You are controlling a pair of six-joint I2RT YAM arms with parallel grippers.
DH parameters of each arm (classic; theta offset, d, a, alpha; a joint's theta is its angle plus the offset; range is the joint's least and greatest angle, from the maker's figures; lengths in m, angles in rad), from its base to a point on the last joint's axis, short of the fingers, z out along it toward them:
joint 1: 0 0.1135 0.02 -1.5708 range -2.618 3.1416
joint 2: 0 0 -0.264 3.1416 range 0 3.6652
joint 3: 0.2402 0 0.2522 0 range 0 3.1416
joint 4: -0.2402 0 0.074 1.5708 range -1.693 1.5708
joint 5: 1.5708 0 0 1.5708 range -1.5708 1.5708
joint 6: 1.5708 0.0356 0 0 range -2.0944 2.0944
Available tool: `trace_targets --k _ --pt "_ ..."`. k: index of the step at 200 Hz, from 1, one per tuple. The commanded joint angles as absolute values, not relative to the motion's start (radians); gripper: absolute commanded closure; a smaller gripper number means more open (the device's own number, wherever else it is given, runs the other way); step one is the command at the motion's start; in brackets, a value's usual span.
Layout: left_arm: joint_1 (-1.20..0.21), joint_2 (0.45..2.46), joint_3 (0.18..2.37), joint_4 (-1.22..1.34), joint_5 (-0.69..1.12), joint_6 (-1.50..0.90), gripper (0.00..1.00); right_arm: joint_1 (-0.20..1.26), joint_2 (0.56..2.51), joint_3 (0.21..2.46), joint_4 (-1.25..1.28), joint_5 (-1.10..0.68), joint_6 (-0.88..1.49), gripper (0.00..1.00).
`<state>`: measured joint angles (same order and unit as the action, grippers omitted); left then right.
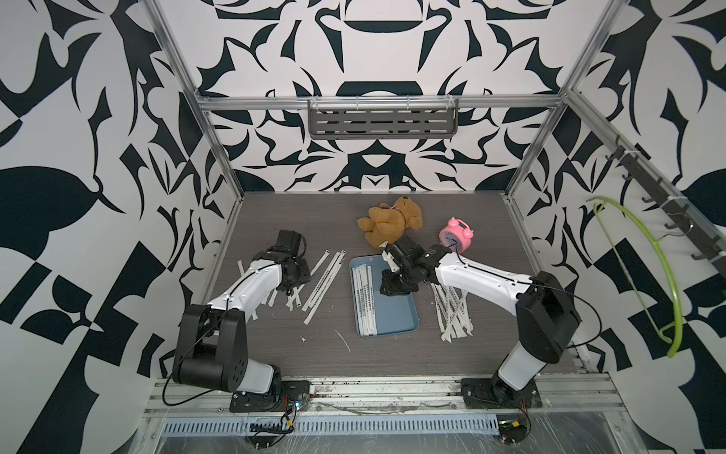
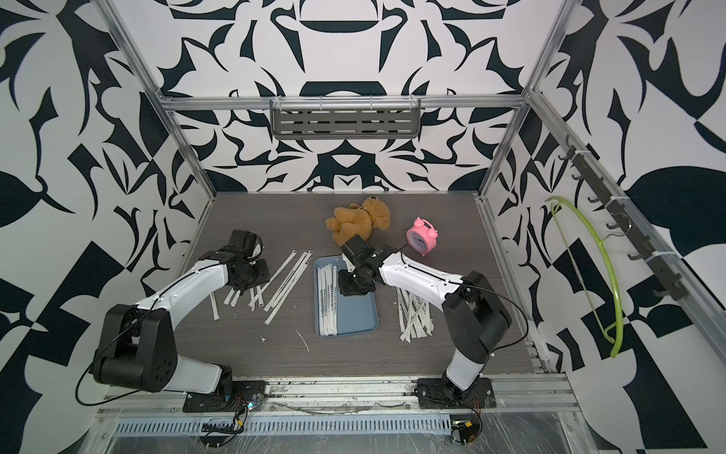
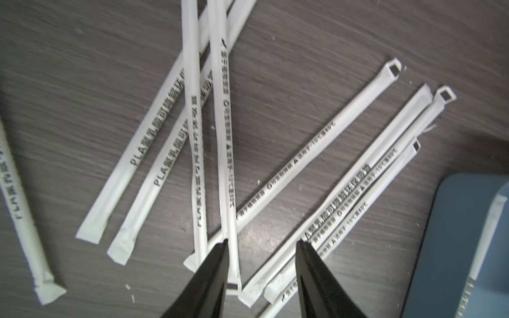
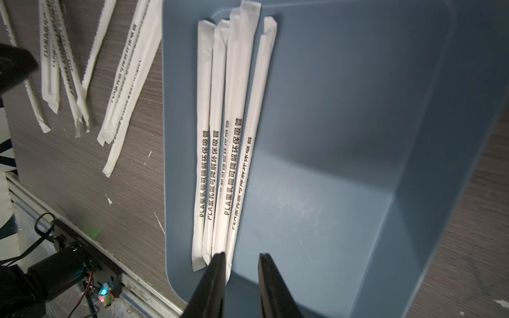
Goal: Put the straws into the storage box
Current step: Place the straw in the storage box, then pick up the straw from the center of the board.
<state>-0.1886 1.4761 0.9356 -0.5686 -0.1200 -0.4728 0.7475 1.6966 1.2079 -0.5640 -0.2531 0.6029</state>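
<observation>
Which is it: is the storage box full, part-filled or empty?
Part-filled: a few straws lie along one side of the storage box; its remaining floor is bare.

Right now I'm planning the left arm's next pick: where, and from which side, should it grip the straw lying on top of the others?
Likely the top straw near its end by the left gripper, pinched across its narrow width from above. It lies flat over other straws, so only its long edges are graspable.
</observation>
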Motion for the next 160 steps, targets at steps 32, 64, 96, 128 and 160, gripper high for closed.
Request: trace_targets --k 32,64,96,128,160 --pt "-0.125 1.604 1.012 -0.533 -0.110 -0.456 0.58 0.748 1.687 1.197 -0.562 -0.226 0.611 0.75" --pt "-0.121 1.649 1.027 -0.534 -0.124 -0.452 0.59 0.749 1.690 1.189 -0.554 -0.225 0.614 0.75" --pt "-0.118 1.685 1.027 -0.511 -0.121 -0.440 0.61 0.748 1.700 1.192 -0.554 -0.225 0.614 0.76" --pt "-0.118 1.716 1.033 -0.510 -0.132 -0.438 0.66 0.749 1.705 1.195 -0.554 -0.225 0.612 0.76" --pt "-0.118 1.729 1.030 -0.513 -0.146 -0.436 0.68 0.749 1.708 1.192 -0.552 -0.221 0.614 0.76"
